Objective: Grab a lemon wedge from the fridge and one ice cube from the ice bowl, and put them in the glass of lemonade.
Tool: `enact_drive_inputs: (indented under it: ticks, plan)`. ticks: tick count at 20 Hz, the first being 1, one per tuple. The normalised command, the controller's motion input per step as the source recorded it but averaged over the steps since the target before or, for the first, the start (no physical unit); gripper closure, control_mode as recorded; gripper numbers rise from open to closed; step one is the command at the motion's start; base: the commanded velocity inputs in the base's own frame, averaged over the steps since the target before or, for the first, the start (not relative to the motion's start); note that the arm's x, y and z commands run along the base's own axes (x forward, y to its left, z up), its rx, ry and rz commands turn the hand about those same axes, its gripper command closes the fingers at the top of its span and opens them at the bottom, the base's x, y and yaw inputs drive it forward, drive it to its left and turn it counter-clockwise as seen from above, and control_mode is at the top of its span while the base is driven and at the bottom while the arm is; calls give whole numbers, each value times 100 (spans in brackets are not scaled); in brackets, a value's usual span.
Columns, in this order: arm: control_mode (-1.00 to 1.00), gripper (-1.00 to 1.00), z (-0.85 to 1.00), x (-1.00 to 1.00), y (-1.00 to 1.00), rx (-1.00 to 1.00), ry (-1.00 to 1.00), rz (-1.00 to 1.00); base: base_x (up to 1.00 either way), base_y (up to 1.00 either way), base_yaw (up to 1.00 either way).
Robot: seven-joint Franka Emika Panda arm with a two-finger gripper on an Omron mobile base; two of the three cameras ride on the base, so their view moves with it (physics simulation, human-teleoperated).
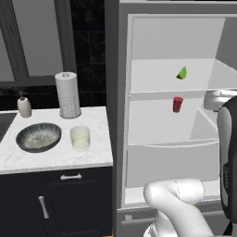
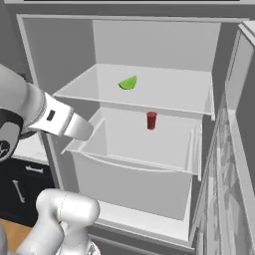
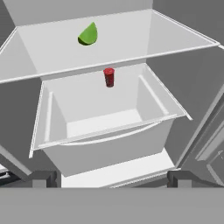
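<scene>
Standing apart: the jaws are spread wide with nothing between them; one dark fingertip (image 3: 43,178) rises at each side of the hand view's bottom, both short of the fridge (image 2: 60,45) interior.
Open room: bare air lies ahead of the jaws, bounded below by the front lip of the pale drawer bin (image 3: 105,140) and at the sides by the fridge walls; the fridge door (image 2: 234,164) is swung out to the right, leaving the front open.
Arm pose: the forearm reaches from the left of the right base view toward the fridge at about upper-shelf height, the hand aimed into the interior and angled slightly downward.
Lemon wedge: the lemon wedge (image 3: 88,34) lies on the upper shelf (image 3: 127,39), beyond and above the jaws, left of their midline, well apart from them, with clear shelf all round it.
Red object: a small red object (image 3: 109,77) stands upright on the glass shelf over the bin, beyond the jaws near their midline, below the wedge's shelf.
Table: far to the left of the jaws, the table (image 1: 55,159) carries the ice bowl (image 1: 39,137) with the glass of lemonade (image 1: 80,138) just beside it, a paper-towel roll (image 1: 68,95) and soap bottle (image 1: 24,105) behind.
</scene>
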Motion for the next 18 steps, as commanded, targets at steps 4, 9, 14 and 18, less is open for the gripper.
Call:
enact_drive_inputs:
  ticks: [4,9,14,18]
  plan:
    - [100,-100,0,0,0,0,0,0,95,-2,23]
    - [100,-100,0,0,0,0,0,0,29,-22,10]
    - [100,-100,0,0,0,0,0,0,0,-2,0]
    - [100,-100,0,0,0,0,0,0,0,5,0]
